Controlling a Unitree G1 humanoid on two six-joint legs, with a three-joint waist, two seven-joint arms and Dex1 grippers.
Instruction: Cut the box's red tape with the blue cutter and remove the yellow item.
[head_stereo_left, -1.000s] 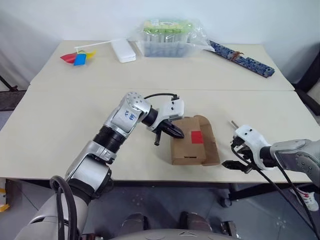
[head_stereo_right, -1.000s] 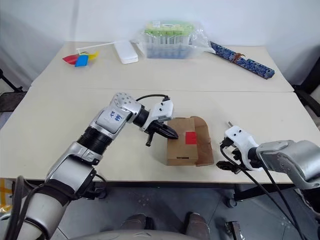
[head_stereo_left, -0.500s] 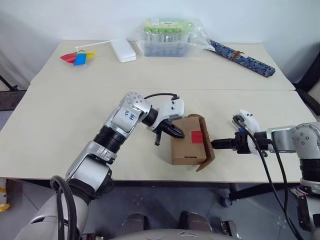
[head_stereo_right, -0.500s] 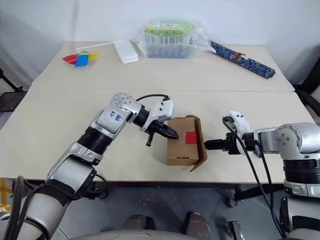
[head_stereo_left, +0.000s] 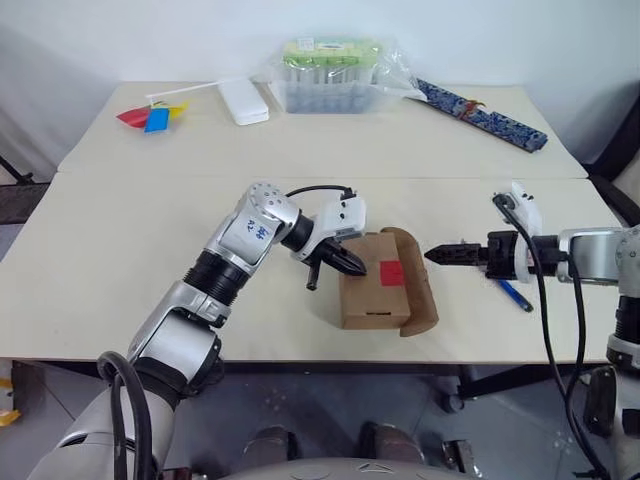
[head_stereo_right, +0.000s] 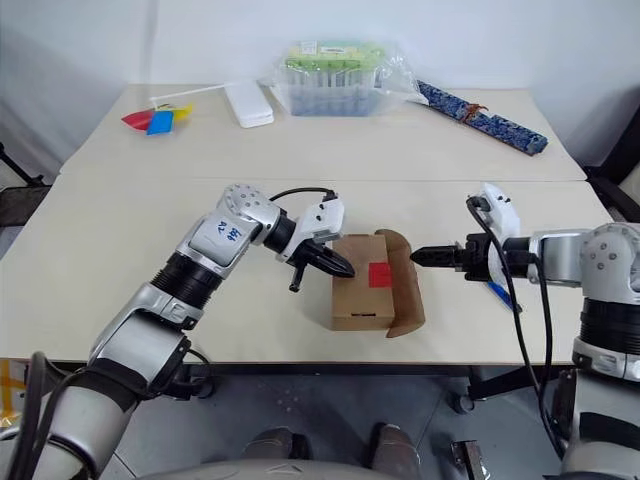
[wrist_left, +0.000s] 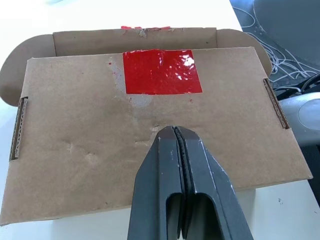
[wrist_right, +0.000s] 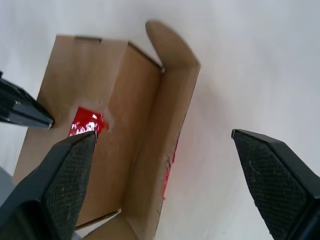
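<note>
The brown box (head_stereo_left: 370, 296) lies near the table's front edge, its red tape (head_stereo_left: 392, 271) on top. The tape (wrist_left: 162, 71) looks torn along the flap edge. The box's right-hand flap (head_stereo_left: 420, 292) stands half raised. My left gripper (head_stereo_left: 352, 267) is shut with nothing in it, and its tips (wrist_left: 174, 131) press on the box top just short of the tape. My right gripper (head_stereo_left: 438, 254) is open and tilted down, pointing at the raised flap from the right, a short gap away. The blue cutter (head_stereo_left: 515, 294) lies on the table under my right wrist. The yellow item is hidden.
At the back of the table stand a plastic-wrapped, green-topped container (head_stereo_left: 335, 68) and a white flat case (head_stereo_left: 245, 101). A paper pinwheel (head_stereo_left: 155, 114) lies at the back left and a long blue patterned strip (head_stereo_left: 483, 116) at the back right. The box sits close to the table's front edge.
My right gripper rose from the front edge and swung up to the box's right flap, which went from lying flat to half raised. The cutter now shows on the table. The left arm stayed still.
</note>
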